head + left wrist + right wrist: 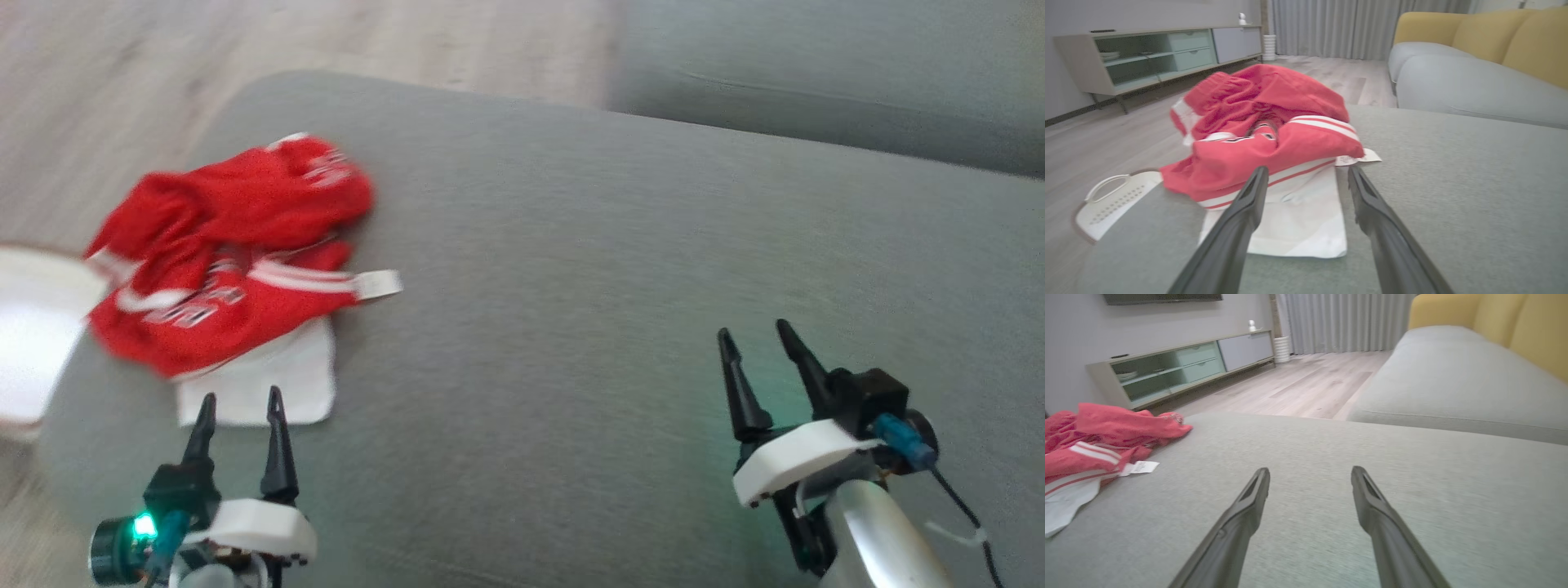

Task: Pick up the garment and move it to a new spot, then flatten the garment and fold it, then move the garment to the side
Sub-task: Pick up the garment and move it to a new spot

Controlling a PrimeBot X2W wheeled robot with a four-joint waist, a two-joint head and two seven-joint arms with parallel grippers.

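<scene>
Left hand point(242, 394), fingers apart, beside crumpled red garment point(237, 237)

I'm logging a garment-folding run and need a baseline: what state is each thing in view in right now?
garment: crumpled heap, unfolded, at the left end of the cushion.
label: sticking out flat from the garment onto the cushion.
left gripper: open, empty, fingers pointing at the garment.
right gripper: open, empty, over bare cushion, apart from the garment.

Garment point(233, 245) on ottoman point(612, 261), left.
</scene>
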